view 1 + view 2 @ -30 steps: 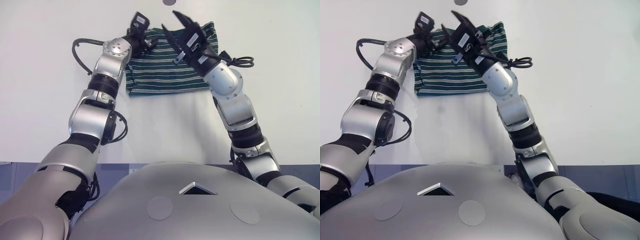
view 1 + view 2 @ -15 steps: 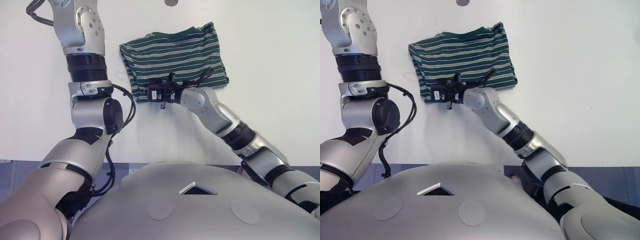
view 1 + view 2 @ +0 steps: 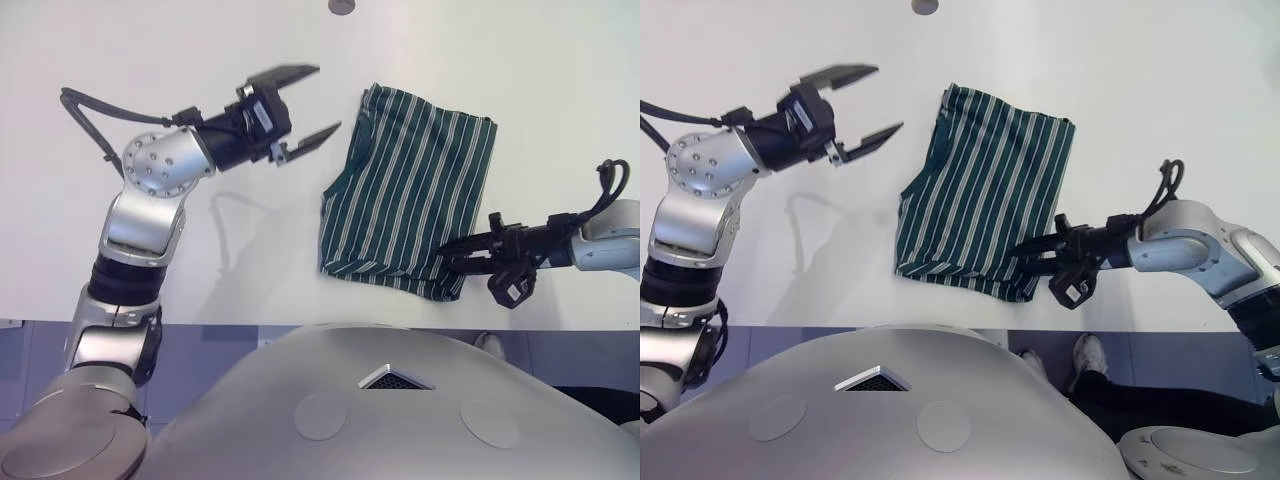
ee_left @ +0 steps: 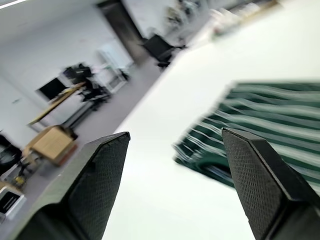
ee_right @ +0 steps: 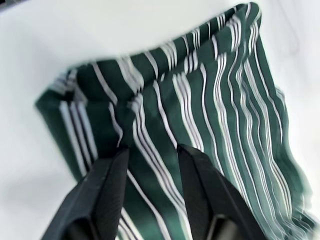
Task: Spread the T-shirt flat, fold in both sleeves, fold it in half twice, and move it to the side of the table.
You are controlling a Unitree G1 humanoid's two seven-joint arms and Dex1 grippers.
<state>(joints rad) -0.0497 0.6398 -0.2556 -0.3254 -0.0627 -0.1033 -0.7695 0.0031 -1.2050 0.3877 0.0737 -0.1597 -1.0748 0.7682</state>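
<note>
- Shirt (image 3: 410, 200) is sitting further to the robot's right than half a second ago and is turned, so its stripes are now running roughly away from the robot instead of across.
- Right gripper (image 3: 450, 260) is now out low on the right, at the shirt's near right corner; before, it was at the near left edge.
- Left gripper (image 3: 325, 97) is back in sight, hanging above the table (image 3: 560, 120) just left of the shirt and pointing toward it.
- Left claw is standing part open and carrying nothing; cloth is showing between its fingers in the wrist view but well beyond them.
- Right claw is showing its fingers parted only a little, tips at the shirt's corner. I'm seeing striped cloth in the gap, but no clear pinch.
- Shirt is lying as a compact folded rectangle, right of centre, near corner close to the table's front edge.
- Judging by that, folding looks done and the move to the side is the step in hand.
- Next move probably calls for a firm hold on that corner and a flat drag rightward, keeping the layers from sliding apart.
- Risk: pulling by one corner could be peeling the top layer open or twisting the stack further.
</note>
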